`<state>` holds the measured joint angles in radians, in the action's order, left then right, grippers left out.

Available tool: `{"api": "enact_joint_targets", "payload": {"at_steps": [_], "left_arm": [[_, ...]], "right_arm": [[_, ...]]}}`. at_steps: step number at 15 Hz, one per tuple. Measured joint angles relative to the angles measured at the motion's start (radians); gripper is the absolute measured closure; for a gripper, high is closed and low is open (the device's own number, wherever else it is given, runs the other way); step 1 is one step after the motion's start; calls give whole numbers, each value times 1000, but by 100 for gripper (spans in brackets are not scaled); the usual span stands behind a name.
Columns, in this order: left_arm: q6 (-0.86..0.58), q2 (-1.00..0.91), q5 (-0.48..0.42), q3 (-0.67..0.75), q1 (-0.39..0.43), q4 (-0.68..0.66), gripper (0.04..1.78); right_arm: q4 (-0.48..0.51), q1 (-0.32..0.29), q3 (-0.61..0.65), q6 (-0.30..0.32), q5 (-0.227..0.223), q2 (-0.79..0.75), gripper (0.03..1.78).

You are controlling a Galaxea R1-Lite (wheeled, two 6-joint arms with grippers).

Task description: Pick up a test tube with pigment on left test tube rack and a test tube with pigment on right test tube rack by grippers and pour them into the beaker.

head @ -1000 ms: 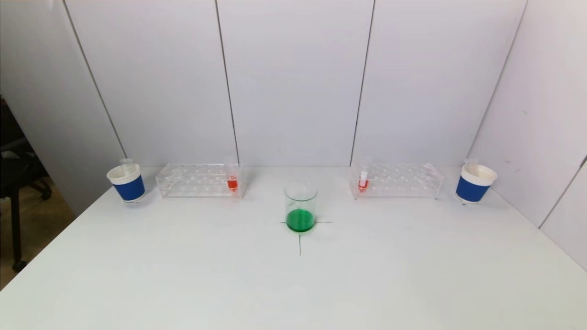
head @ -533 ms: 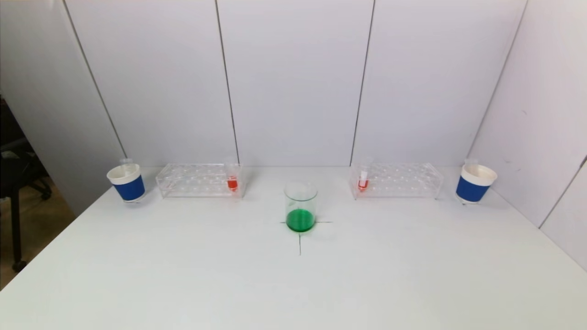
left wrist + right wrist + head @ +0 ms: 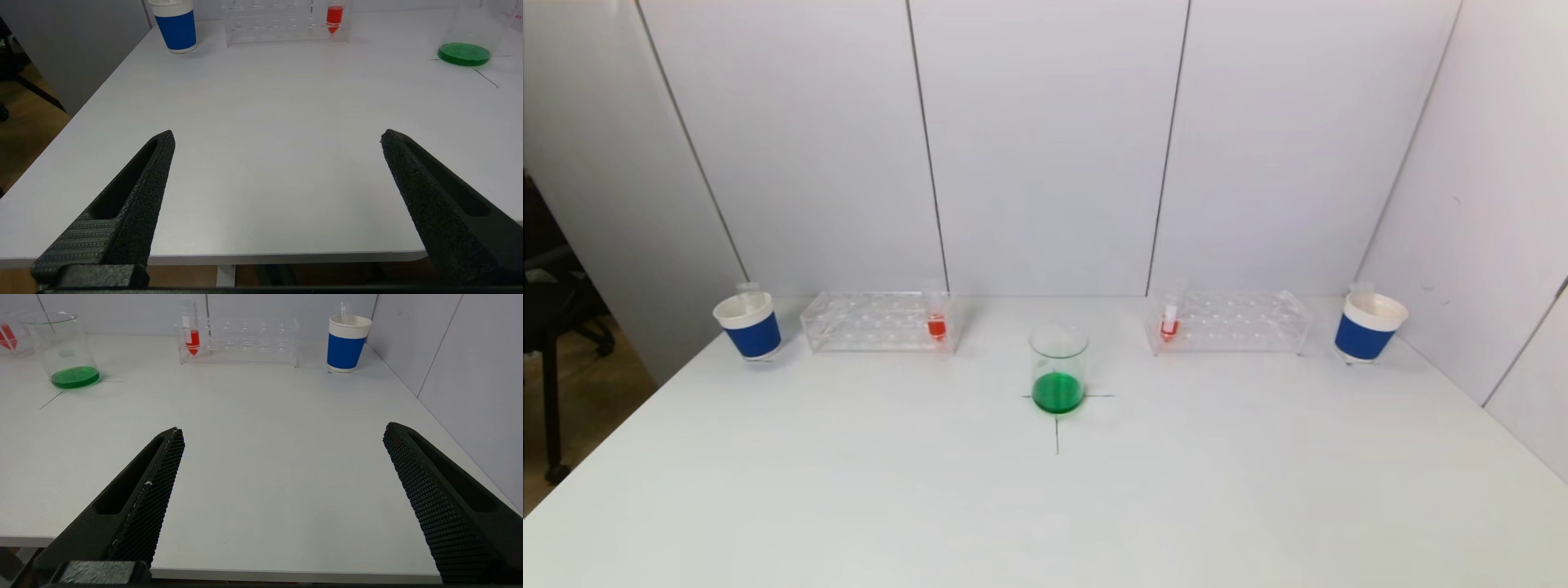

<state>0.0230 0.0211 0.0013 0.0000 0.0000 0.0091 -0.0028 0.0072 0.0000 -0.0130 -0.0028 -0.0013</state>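
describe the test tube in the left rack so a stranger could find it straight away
Start at the beaker of green liquid in the middle of the white table, then look to the clear left rack toward the back wall. The test tube stands upright at the rack's end nearest the beaker, the only slot showing red liquid.

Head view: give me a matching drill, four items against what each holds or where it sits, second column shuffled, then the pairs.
Column one:
1. beaker
2. left test tube rack
3. right test tube rack
4. left paper cup

Column two:
A. red-filled tube at its end nearest the beaker, on the robot's right
B. green liquid, standing on the cross mark
C. blue band, at the table's far left
D. red-filled tube at its end nearest the beaker, on the robot's left

Pairs: 1-B, 2-D, 3-A, 4-C
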Motion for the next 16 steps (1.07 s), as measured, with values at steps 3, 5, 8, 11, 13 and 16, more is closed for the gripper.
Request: {"api": "enact_joint_targets", "payload": {"at_steps": [3, 5, 8, 11, 13, 16], "left_arm": [[0, -14, 0, 0, 0, 0, 6], [0, -17, 0, 0, 0, 0, 6], [0, -19, 0, 0, 0, 0, 6], [0, -20, 0, 0, 0, 0, 6], [0, -20, 0, 0, 0, 0, 6], [0, -21, 0, 0, 0, 0, 6]], "right_arm": [[0, 0, 0, 0, 0, 0, 4], [0, 0, 0, 0, 0, 0, 4], [0, 0, 0, 4, -1, 0, 4], [0, 0, 0, 13, -1, 0, 4], [0, 0, 0, 13, -1, 0, 4], [0, 0, 0, 15, -1, 0, 4]]}}
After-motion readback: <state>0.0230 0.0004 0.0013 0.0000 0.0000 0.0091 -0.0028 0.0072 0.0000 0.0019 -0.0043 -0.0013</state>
